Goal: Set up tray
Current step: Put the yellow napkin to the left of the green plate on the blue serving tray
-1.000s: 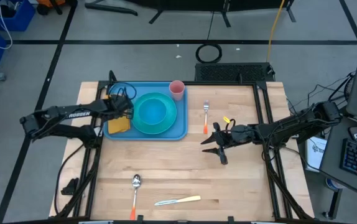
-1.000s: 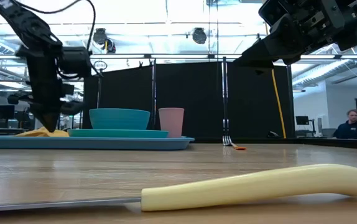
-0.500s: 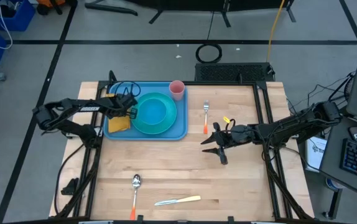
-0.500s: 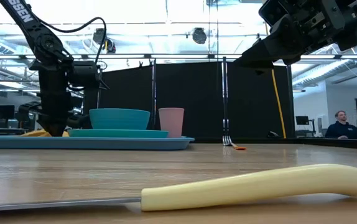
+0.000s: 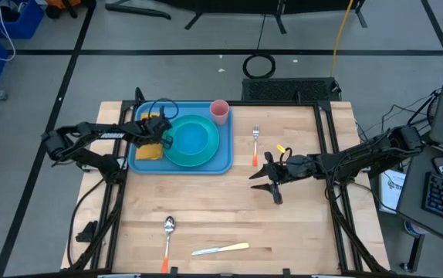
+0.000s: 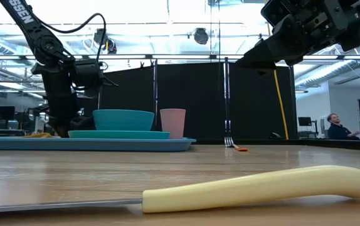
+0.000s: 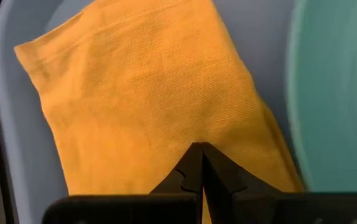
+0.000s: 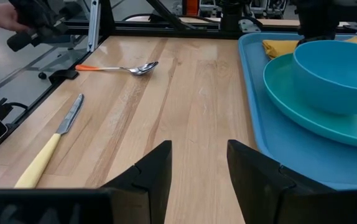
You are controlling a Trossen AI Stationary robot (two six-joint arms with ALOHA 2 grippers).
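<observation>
Moved: my left gripper [image 5: 162, 133] has shifted a little and come lower over the napkin [image 5: 147, 151] since a second ago.
Left fingers [image 7: 191, 171]: pressed together, I see nothing in them.
Right gripper [image 5: 267, 182]: hovering over bare table, fingers [image 8: 155, 168] parted, empty.
Tray [image 5: 223, 159]: far-left of table [image 5: 299, 224], carrying plate [image 5: 206, 154], bowl, napkin, pink cup [image 5: 219, 110].

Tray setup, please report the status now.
Left gripper shut over yellow cloth on tray. Right gripper open, waiting above table.
</observation>
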